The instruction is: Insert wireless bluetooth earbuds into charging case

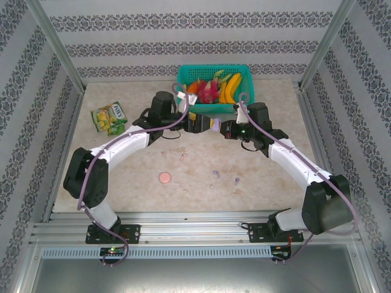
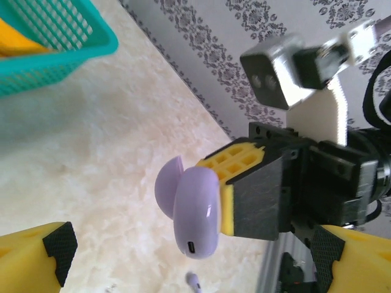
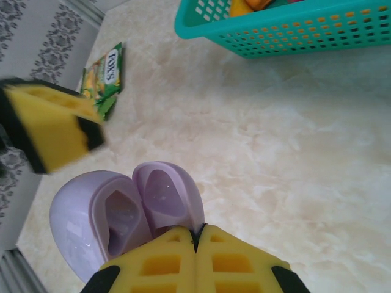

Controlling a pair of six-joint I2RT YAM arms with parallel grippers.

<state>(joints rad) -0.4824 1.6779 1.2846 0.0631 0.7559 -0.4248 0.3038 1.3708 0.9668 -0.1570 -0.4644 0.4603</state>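
The right jaws are clenched on the purple charging case point(image 3: 116, 223), their yellow pads point(image 3: 159, 268) pinching its edge at the bottom of the right wrist view. The case hangs clear of the counter point(image 1: 201, 195) with its lid swung open. I judge that this is the reason for the hold: one arm steadies the case with its mouth exposed so the other can bring a bud to it. The left jaws stand wide apart and grasp nothing. In the left wrist view their black-tipped fingers point(image 2: 52, 250) sit at the lower corners of the frame, with the case beyond them.

The lilac earbuds point(image 1: 215, 174) lie on the counter in the lower middle of the top view, two small pieces a little apart and well away from the raised case. The paler flecks point(image 1: 183, 157) to their left may be the pink pair, though they are too small to be sure. The round pink case point(image 1: 165, 177) lies flat below them. The hollows showing in the held case look empty, so I take it no bud is seated yet.

The pads cover the pinched edge of the case, so exactly what they grip is hidden. In the top view the case is only a lilac patch between the two arms. A lilac stem is cut off at the bottom edge of the left wrist view. The teal basket point(image 1: 214, 108) and the green snack packet point(image 1: 109, 117) sit toward the top of the frame, away from the work.
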